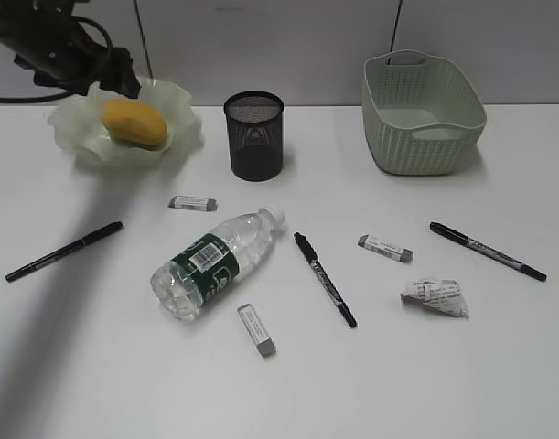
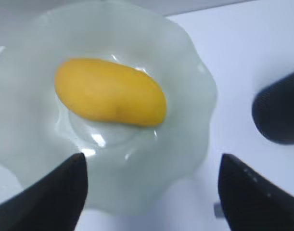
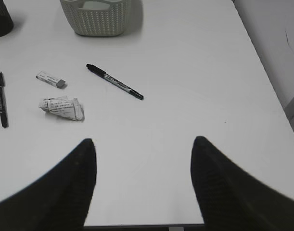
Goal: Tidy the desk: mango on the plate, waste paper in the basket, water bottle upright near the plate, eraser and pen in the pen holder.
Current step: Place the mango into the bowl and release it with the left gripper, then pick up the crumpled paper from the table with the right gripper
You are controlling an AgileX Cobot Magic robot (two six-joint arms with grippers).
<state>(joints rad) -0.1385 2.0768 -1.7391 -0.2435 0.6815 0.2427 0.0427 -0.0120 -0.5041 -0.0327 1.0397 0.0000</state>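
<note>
The yellow mango [image 1: 134,123] lies in the pale green ruffled plate [image 1: 183,102]. My left gripper [image 1: 123,82] hovers open and empty just above it; in the left wrist view the mango [image 2: 110,98] lies on the plate [image 2: 195,96] ahead of the open jaws [image 2: 152,161]. The water bottle [image 1: 215,265] lies on its side mid-desk. The waste paper [image 1: 435,297] lies at the right, also in the right wrist view [image 3: 62,108]. Three pens [image 1: 64,251] [image 1: 325,279] [image 1: 488,250] and three erasers [image 1: 193,203] [image 1: 385,248] [image 1: 257,329] lie around. My right gripper [image 3: 144,142] is open over bare desk.
The black mesh pen holder [image 1: 254,135] stands at the back centre. The green basket [image 1: 421,114] stands at the back right. The right wrist view shows the desk's near and right edges.
</note>
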